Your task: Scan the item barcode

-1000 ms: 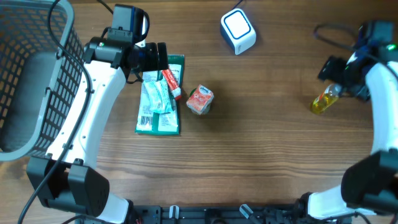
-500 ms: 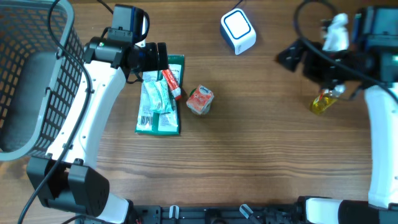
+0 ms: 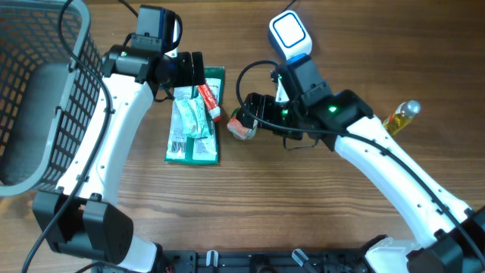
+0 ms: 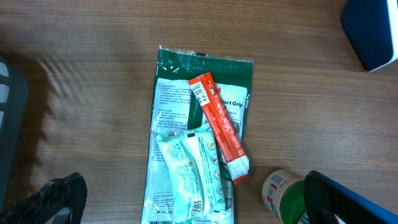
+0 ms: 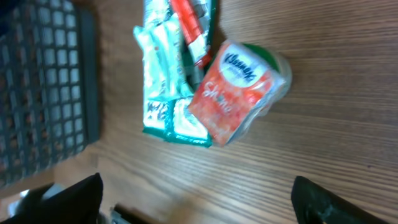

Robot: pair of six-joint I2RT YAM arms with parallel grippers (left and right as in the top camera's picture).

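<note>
Orange-red tissue pack (image 5: 239,93) is my pick for the item. It lies loose on the wood near table centre, just at 3 o'clock of the pile, and nothing holds it

Scanner (image 3: 290,36) stands at 1 o'clock from the pack, apart from it, white face turned up. I judge the barcode must be brought over that face

Right gripper (image 3: 250,115) hangs at the pack, the arm reaching in from 4 o'clock. Its fingers (image 5: 68,199) are spread wide, one at each lower corner of the wrist view, with the pack ahead of them. I see no contact. The wide spread suits the pack's bulk and reads as lining up for a grasp. The pack lies skewed to the fingers, so the wrist may need a turn to close across the narrow side

Left gripper (image 3: 195,72) hovers over the 12 o'clock end of the pile, fingers just as wide, holding nothing. My guess is that it is parked there, clear of the right arm's path

Pile:
- Green packet (image 4: 199,124) is at the bottom
- White sachets (image 4: 189,171) lie on it
- Red stick (image 4: 219,124) lies diagonally on top, with what looks like a barcode at its 11 o'clock end

Basket (image 3: 45,45) sits at the 9 o'clock edge, likely for scanned goods. Bottle (image 3: 400,117) lies at 3 o'clock, well apart from everything

No barcode shows on the pack in any view, so it is probably underneath and the pack may need flipping before the scan
</note>
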